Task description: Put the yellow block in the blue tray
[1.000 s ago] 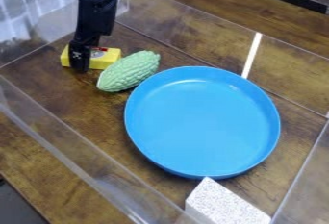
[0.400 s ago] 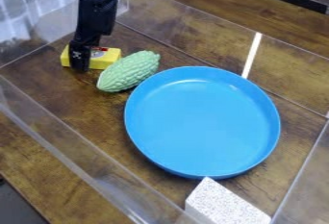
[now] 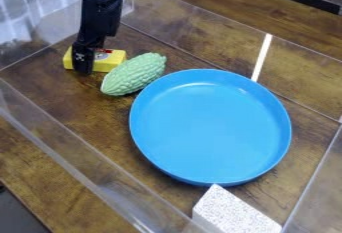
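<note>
Blue tray (image 3: 210, 126): biggest item, empty, flat on the wooden table (image 3: 174, 27); well apart from the jaws, off to their right and nearer the camera; nothing rests in it.

White speckled block (image 3: 237, 211): bottom edge of view, just past the tray's near rim; farthest thing from the jaws; no part in this step.

Green bumpy lump (image 3: 134, 73): lies just beside the jaws on their tray-ward side, between them and the tray; looks to be touching or nearly touching the block's right end, cannot tell which.

Gripper (image 3: 87, 63): dark, pointing steeply down, its tips down at the block's level; jaws stand wide apart and seem to straddle the block, though the gripper body hides the contact, so whether a fingertip touches it cannot be told.

Yellow block (image 3: 108, 58): smallest, on the table directly under and around the jaws, its yellow showing on both sides of them; not lifted, not in the tray.

Change: none; across the last second every item sits where it did, and the gripper has neither shifted nor closed.

Reading: a pause at the grasp point; approach looks finished, closing not begun; task early, whole carry to the tray remaining. Likely next is closing on the block, then a lift; the green lump so near the jaws is the risk, liable to be nudged or pinched along.
</note>
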You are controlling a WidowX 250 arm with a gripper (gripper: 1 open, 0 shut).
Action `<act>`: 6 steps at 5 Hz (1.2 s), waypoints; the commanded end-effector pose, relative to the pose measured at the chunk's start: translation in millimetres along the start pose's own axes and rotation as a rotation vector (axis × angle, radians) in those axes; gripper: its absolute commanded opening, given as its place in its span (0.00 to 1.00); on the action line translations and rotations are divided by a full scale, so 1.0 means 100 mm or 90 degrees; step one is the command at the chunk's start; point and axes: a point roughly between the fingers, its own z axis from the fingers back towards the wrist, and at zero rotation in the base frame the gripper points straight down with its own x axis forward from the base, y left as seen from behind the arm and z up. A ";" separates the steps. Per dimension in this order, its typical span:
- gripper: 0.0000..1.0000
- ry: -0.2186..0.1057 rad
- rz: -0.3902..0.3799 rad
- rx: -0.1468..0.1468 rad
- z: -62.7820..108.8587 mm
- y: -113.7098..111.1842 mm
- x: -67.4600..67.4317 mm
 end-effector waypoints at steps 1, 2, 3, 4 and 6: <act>1.00 -0.009 -0.017 0.030 0.14 0.06 0.09; 1.00 -0.011 -0.018 0.033 0.15 0.07 0.09; 1.00 -0.012 -0.019 0.036 0.16 0.07 0.09; 1.00 -0.014 -0.020 0.038 0.17 0.08 0.09; 1.00 -0.017 -0.022 0.044 0.18 0.08 0.10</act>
